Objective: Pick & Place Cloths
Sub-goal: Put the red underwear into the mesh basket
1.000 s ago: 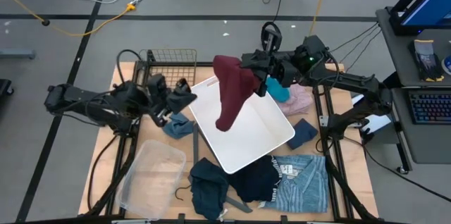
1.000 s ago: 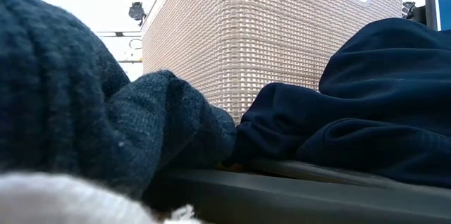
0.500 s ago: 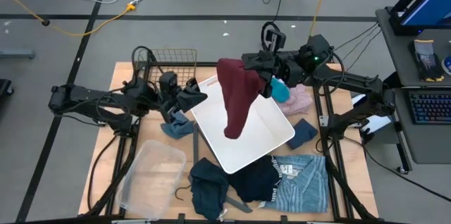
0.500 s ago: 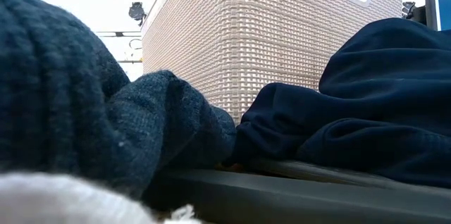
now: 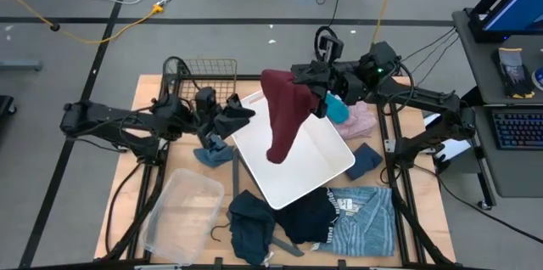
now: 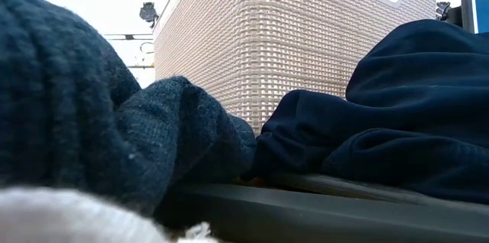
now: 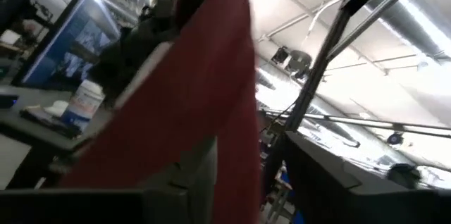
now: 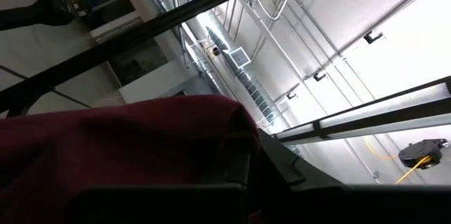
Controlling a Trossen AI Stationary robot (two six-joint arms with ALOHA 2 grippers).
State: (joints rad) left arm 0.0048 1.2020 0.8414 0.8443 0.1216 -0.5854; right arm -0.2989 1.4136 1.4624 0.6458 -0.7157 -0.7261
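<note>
The right gripper (image 5: 316,92), clamped on the dark red cloth (image 5: 282,117), hangs it over the white bin (image 5: 327,164); left gripper (image 5: 242,117) jaws: partly open; no writing is legible.

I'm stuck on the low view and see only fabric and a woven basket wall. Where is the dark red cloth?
Observer: The dark red cloth hangs from the right hand, which is shut on its top edge, above the white bin.
Operator: Is the left hand on it too?
Observer: No. The left hand sits beside the cloth near the bin's left rim, apart from it in the high view.
Operator: Is anything in the bin?
Observer: The part of the bin floor that shows is bare white; the hanging cloth hides the rest.
</note>
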